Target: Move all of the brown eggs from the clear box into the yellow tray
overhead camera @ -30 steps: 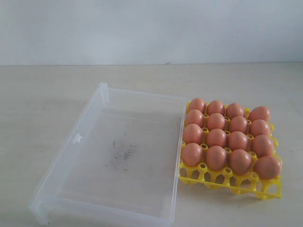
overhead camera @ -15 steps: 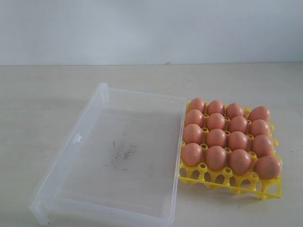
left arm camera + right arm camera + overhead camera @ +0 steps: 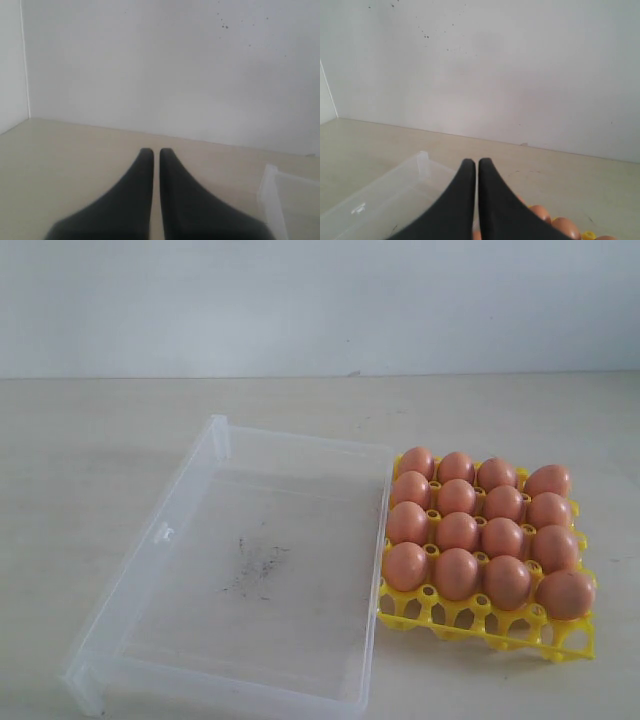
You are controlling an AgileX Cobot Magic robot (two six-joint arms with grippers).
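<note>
In the exterior view you see all sixteen eggs sitting in the tray, one in each cup behind the empty front row, with the long axis standing up. The box touches the tray on its side and holds no egg, only some dark marks on its floor. No arm shows here above the surface.

In the left wrist view the left fingers are closed on nothing, tips nearly together. Only one corner of the box shows to one side of them, and no egg.

In the right wrist view the right fingers are also closed and empty. The box lies on one side of them, and some eggs with a bit of the tray on the other side, close by. So the right arm is nearer to the eggs. I judge that the task is finished and you have no egg to reach for.
</note>
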